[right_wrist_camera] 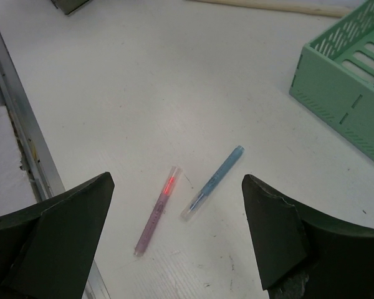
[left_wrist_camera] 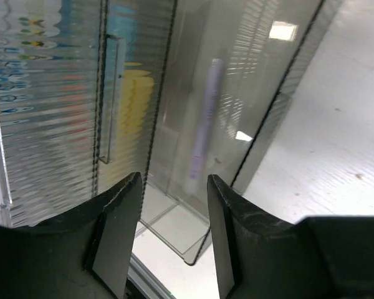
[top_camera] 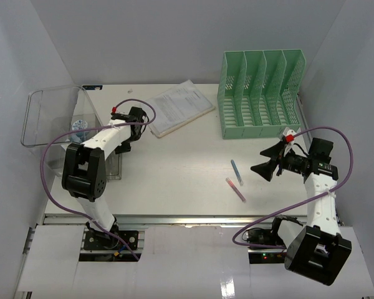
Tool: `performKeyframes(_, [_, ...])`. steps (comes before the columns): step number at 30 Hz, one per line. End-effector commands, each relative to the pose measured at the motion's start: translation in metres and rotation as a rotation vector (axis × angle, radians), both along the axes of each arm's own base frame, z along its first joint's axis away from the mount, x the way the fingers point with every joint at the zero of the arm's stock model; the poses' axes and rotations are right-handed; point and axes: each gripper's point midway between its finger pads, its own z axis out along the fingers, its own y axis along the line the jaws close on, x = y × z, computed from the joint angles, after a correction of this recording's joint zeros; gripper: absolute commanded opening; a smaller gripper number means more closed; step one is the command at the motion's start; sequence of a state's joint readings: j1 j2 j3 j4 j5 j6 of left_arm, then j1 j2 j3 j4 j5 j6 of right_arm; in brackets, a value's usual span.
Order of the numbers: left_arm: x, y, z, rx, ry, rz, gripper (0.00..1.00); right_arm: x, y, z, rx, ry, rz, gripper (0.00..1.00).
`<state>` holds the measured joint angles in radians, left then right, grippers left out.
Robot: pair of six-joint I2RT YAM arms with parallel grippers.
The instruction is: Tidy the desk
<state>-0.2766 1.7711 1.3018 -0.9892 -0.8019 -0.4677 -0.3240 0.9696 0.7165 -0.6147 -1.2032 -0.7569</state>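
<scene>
The desk is a white tabletop. My left gripper hangs over the right edge of a clear plastic bin. In the left wrist view this gripper is open with nothing between its fingers. Beyond them a pale purple pen stands steeply inside the bin, blurred. My right gripper stands wide open above a blue pen and a pink pen. From the right wrist, the blue pen and pink pen lie side by side below the gripper, untouched.
A mint-green slotted file rack stands at the back right, its corner near the right gripper. A stack of papers lies at the back centre. Something yellow shows through the bin wall. A metal rail runs along the front edge.
</scene>
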Motion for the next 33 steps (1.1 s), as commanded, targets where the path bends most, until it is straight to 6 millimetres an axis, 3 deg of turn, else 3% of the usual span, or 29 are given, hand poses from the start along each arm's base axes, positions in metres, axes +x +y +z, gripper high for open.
performKeyframes(1, [0.020,-0.018,0.023,-0.110,-0.101,-0.033,0.60,-0.025,0.021,0.010,-0.003,-0.162,0.145,0.90])
performKeyframes(5, [0.023,-0.054,0.030,-0.341,-0.154,-0.111,0.64,-0.030,0.042,-0.014,-0.087,-0.067,0.202,0.90])
performKeyframes(7, [0.019,-0.087,0.037,-0.524,-0.182,-0.214,0.72,-0.013,0.041,-0.038,-0.237,-0.005,0.134,0.93])
performKeyframes(9, [0.016,-0.118,0.058,-0.691,-0.247,-0.322,0.77,-0.004,0.054,-0.042,-0.286,-0.007,0.134,0.98])
performKeyframes(10, [0.008,-0.133,0.069,-0.786,-0.281,-0.376,0.82,0.010,0.049,-0.052,-0.377,0.025,0.045,0.91])
performKeyframes(11, [0.001,-0.145,0.076,-0.859,-0.300,-0.418,0.85,0.007,0.057,-0.057,-0.378,0.066,0.052,0.84])
performKeyframes(12, [-0.012,-0.160,0.088,-0.960,-0.343,-0.468,0.91,0.019,0.058,-0.063,-0.431,0.085,-0.010,0.78])
performKeyframes(13, [-0.021,-0.168,0.096,-1.019,-0.368,-0.501,0.94,0.030,0.051,-0.069,-0.490,0.096,-0.086,0.76])
performKeyframes(15, [-0.041,-0.179,0.097,-1.123,-0.396,-0.529,0.98,0.041,0.045,-0.085,-0.540,0.175,-0.179,0.78])
performKeyframes(17, [-0.062,-0.189,0.121,-1.219,-0.472,-0.611,0.98,0.053,0.035,-0.095,-0.593,0.221,-0.273,0.83])
performKeyframes(19, [-0.084,-0.193,0.109,-1.291,-0.470,-0.612,0.98,0.056,0.033,-0.099,-0.581,0.272,-0.338,0.86])
performKeyframes(20, [-0.095,-0.194,0.117,-1.340,-0.508,-0.612,0.98,0.059,0.031,-0.102,-0.587,0.280,-0.370,0.87])
performKeyframes(23, [-0.122,-0.204,0.110,-1.491,-0.541,-0.620,0.98,0.065,0.034,-0.109,-0.567,0.321,-0.423,0.83])
performKeyframes(25, [-0.132,-0.209,0.112,-1.575,-0.584,-0.653,0.98,0.066,0.038,-0.118,-0.569,0.361,-0.418,0.79])
performKeyframes(27, [-0.142,-0.212,0.098,-1.641,-0.574,-0.629,0.98,0.070,0.041,-0.121,-0.566,0.376,-0.418,0.73])
performKeyframes(33, [-0.155,-0.214,0.095,-1.701,-0.590,-0.660,0.96,0.080,0.050,-0.140,-0.575,0.451,-0.403,0.60])
